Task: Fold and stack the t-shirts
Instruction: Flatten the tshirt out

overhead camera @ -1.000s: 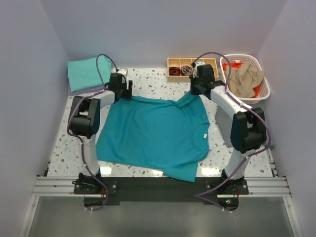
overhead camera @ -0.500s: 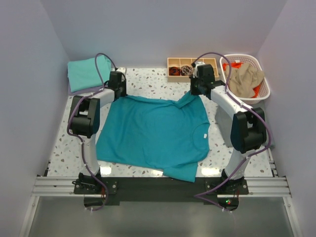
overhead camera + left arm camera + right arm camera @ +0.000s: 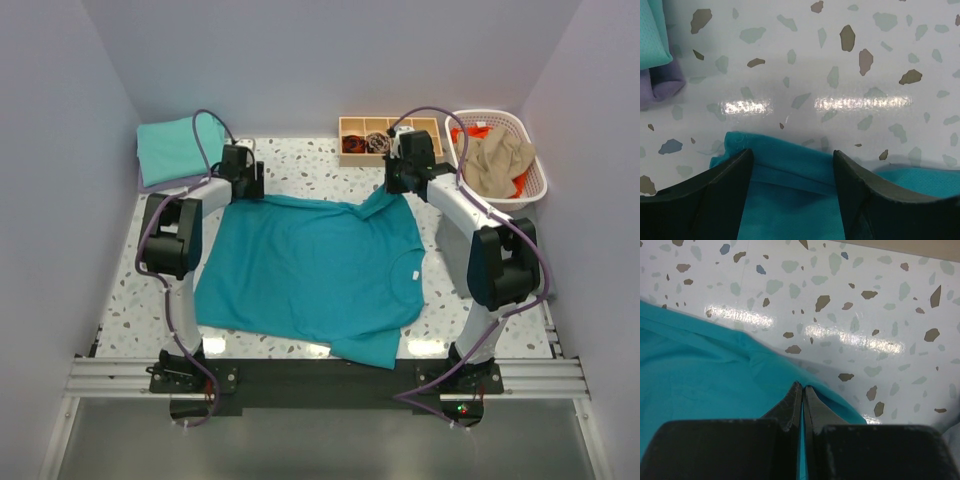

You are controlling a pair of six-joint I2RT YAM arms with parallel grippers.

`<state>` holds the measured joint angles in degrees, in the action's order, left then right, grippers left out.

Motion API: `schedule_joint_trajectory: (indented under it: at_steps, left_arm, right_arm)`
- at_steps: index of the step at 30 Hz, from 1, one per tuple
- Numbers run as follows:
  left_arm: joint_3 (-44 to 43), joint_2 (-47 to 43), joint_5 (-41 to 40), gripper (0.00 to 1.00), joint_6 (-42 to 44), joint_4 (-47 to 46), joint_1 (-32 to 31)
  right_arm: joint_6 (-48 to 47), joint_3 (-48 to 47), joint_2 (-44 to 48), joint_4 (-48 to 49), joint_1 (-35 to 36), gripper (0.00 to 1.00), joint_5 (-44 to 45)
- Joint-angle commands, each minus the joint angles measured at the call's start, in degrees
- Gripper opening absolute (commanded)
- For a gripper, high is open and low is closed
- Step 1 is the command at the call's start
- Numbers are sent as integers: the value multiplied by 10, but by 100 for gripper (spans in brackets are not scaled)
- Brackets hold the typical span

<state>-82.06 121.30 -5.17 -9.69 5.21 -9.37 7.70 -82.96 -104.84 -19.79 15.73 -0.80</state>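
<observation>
Left gripper [image 3: 792,165]: fingers spread apart, straddling the far-left hem corner of the teal t-shirt [image 3: 310,270]; the cloth lies between them unpinched.
Right gripper [image 3: 802,390]: fingers pressed together on the teal t-shirt's far-right sleeve edge.
Teal t-shirt: spread flat on the speckled table [image 3: 320,170].
Aqua shirt [image 3: 175,148]: folded beyond the teal t-shirt's far-left corner, atop a lavender shirt [image 3: 660,82].
Basket [image 3: 537,185]: beyond the teal t-shirt's far-right sleeve, holding a tan shirt [image 3: 500,160].

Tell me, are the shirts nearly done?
No. One aqua-green t-shirt lies folded on a lavender one. The teal t-shirt is spread flat, right gripper shut on it, left gripper open over its edge. A tan t-shirt and orange cloth wait in the basket.
</observation>
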Motion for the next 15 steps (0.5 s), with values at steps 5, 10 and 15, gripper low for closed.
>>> schedule_joint_trajectory:
  at_steps: [5,10,15]
  left_arm:
    - [-35,2,1,33,-23,11,8]
    - [-42,8,6,7,-23,13,8]
    - [-45,0,-2,13,-23,36,9]
  right_arm:
    - [6,2,31,-2,-1,0,-7]
    - [8,3,42,-8,-1,0,-10]
    - [7,15,57,-9,-2,0,-9]
